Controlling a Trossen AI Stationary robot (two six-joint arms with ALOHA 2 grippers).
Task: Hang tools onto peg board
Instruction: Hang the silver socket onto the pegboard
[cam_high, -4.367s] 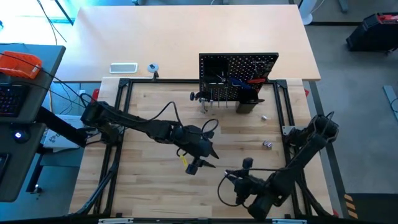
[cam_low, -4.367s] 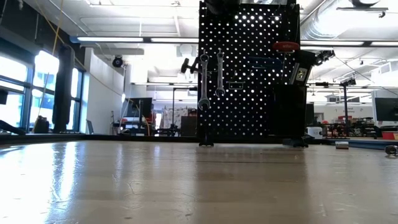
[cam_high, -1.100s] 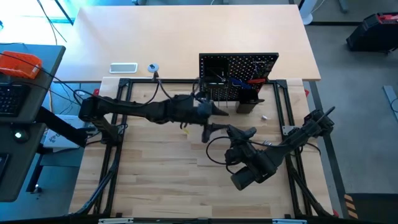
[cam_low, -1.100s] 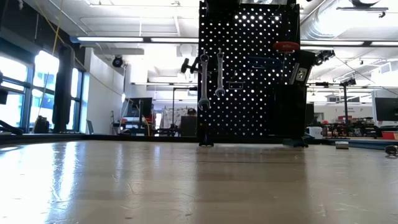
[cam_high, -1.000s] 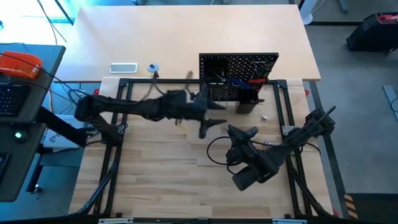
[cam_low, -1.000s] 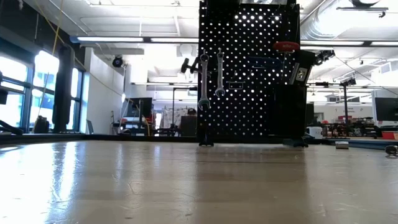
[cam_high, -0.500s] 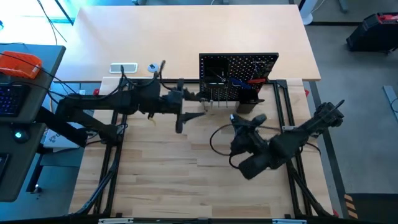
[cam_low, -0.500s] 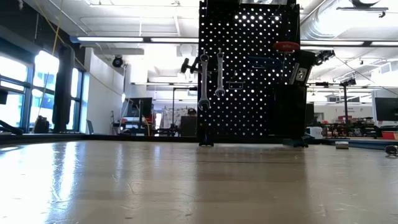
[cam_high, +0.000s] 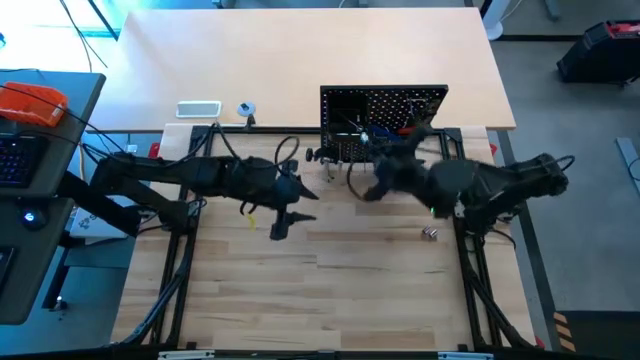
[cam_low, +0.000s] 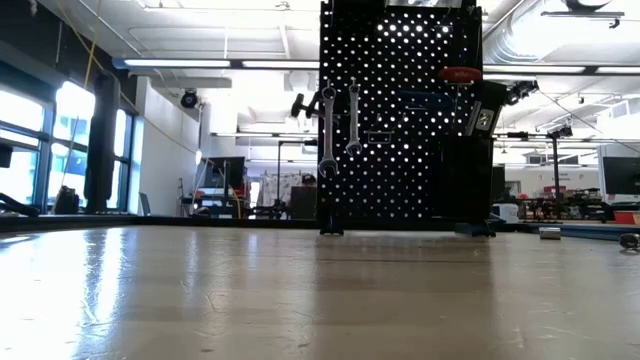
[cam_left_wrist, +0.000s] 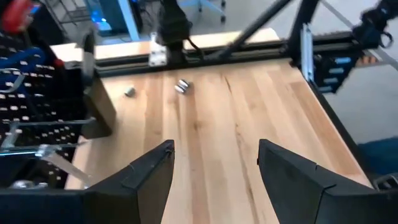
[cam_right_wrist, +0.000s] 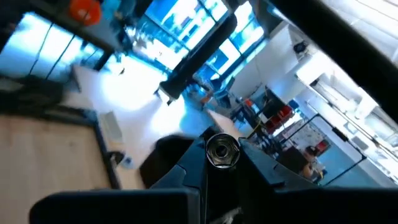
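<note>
Holding a small shiny metal bit tight between its fingers, the right gripper is up close to the front of the peg board. The round silver end of the bit pokes out past the fingertips. It is a tiny thing, so the hold looks small. If the fingers bump a hook or the small black bin on the way in, the bit could slip out and roll off across the table.

The arm is also very near the tools that hang there already. Two silver wrenches hang on the left part of the board, and a red-handled screwdriver sits high on the right. A knock from the arm could swing a wrench off its hook, or push the whole board back.

The left gripper hangs over the middle of the table, left of the board, with its fingers spread wide and nothing in them. It is not far from the right arm, so the two could hit if both move toward the board together.

Two more little bits wait on the table near the right side, and a careless sweep could scatter them.
</note>
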